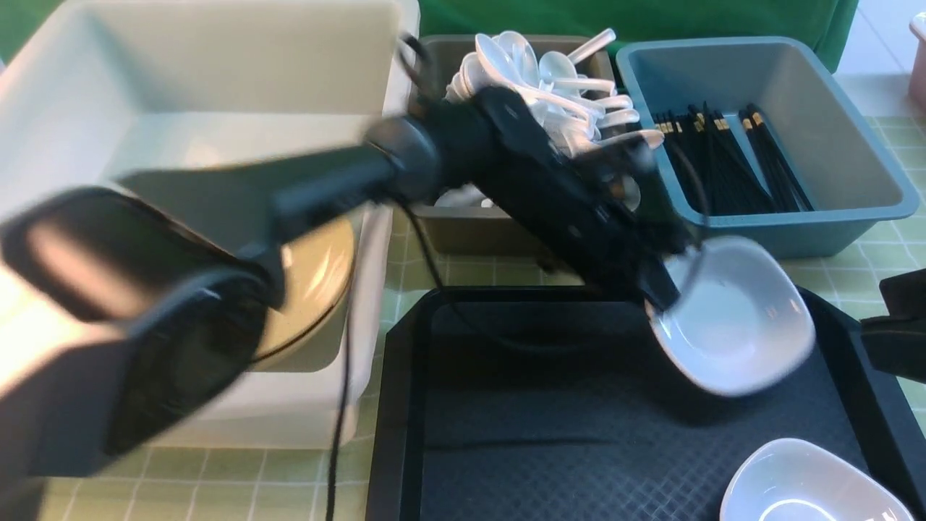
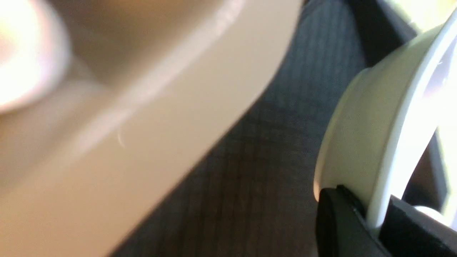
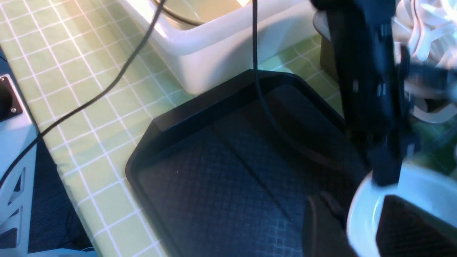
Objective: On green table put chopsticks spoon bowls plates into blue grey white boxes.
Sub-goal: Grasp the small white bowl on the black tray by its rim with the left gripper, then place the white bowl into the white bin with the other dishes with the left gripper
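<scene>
My left gripper [image 1: 662, 289] is shut on the rim of a small white plate [image 1: 734, 318] and holds it tilted above the black tray. The left wrist view shows its fingers [image 2: 339, 221] pinching the plate's rim [image 2: 378, 171]. A second white plate [image 1: 803, 485] lies at the tray's near right corner. My right gripper [image 1: 897, 325] is open at the right edge, close beside the held plate [image 3: 367, 214]. A tan bowl [image 1: 311, 289] lies in the white box [image 1: 217, 65]. Spoons [image 1: 535, 72] fill the grey box [image 1: 477, 224]. Chopsticks [image 1: 731, 159] lie in the blue box [image 1: 854, 145].
The black textured tray [image 1: 542, 434] sits on the green checked table [image 1: 448, 268] in front of the boxes. The left arm [image 1: 325, 188] and its cable [image 1: 340, 405] cross over the white box and the tray's left edge. The blurred edge of the grey box fills the left part of the left wrist view.
</scene>
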`<action>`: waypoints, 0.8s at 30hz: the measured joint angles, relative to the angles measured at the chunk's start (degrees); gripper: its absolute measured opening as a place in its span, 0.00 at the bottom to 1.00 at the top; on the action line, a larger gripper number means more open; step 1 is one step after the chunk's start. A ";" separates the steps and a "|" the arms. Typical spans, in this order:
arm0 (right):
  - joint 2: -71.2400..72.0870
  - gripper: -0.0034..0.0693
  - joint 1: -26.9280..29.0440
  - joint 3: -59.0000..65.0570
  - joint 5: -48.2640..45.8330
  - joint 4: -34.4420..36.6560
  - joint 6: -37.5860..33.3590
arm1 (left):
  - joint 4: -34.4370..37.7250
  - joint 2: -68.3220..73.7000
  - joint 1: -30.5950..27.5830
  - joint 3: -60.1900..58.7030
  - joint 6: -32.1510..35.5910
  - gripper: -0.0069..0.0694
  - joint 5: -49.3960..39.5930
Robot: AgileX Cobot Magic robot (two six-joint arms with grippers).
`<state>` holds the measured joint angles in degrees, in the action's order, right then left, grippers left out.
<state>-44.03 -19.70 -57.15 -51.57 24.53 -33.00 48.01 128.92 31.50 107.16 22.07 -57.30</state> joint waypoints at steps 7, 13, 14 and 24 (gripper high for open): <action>0.00 0.37 0.00 0.00 2.61 0.50 -1.48 | -0.05 -9.41 -7.29 0.00 2.80 0.11 -10.62; -2.61 0.35 0.04 -1.46 2.36 6.88 -11.69 | -0.40 -19.28 -14.35 -3.46 2.26 0.11 -12.30; -5.24 0.29 0.04 -3.78 1.28 8.78 -13.61 | -0.64 -23.02 -17.15 -7.08 2.10 0.11 -12.33; -25.00 0.08 -3.12 -20.54 -0.92 12.31 -20.13 | -1.34 -43.77 -45.42 -30.39 0.82 0.11 -13.18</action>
<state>-69.03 -22.82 -77.69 -52.49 36.85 -53.12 46.67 85.15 -13.92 76.77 22.89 -70.48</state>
